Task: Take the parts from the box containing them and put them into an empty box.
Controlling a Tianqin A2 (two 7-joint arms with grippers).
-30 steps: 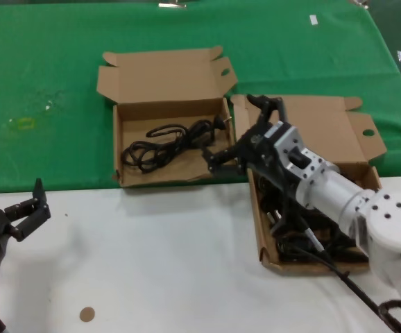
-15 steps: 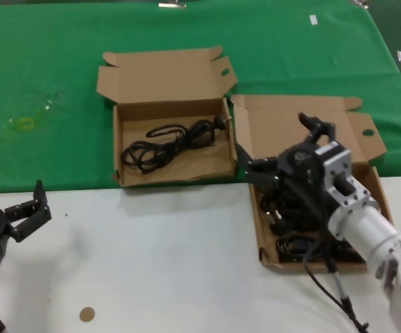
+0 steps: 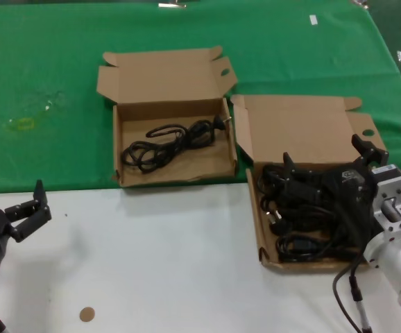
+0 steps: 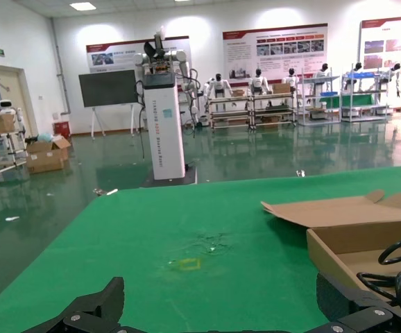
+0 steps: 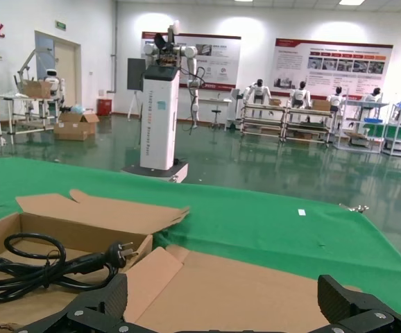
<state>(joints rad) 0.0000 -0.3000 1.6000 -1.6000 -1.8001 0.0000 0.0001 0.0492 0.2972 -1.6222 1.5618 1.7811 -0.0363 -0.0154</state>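
Head view: two open cardboard boxes sit side by side, the left one on green cloth, the right one mostly on the white table. My right gripper, fingers spread and holding nothing, hangs over the source box, which is full of black cables. The receiving box to its left already holds one coiled cable. My left gripper waits open, low over the white table.

Left wrist view: spread fingertips frame the green cloth, the receiving box at one edge.

Right wrist view: open fingertips above the source box lid, the delivered cable's plug nearby.

One cable is moved, I judge; several remain.
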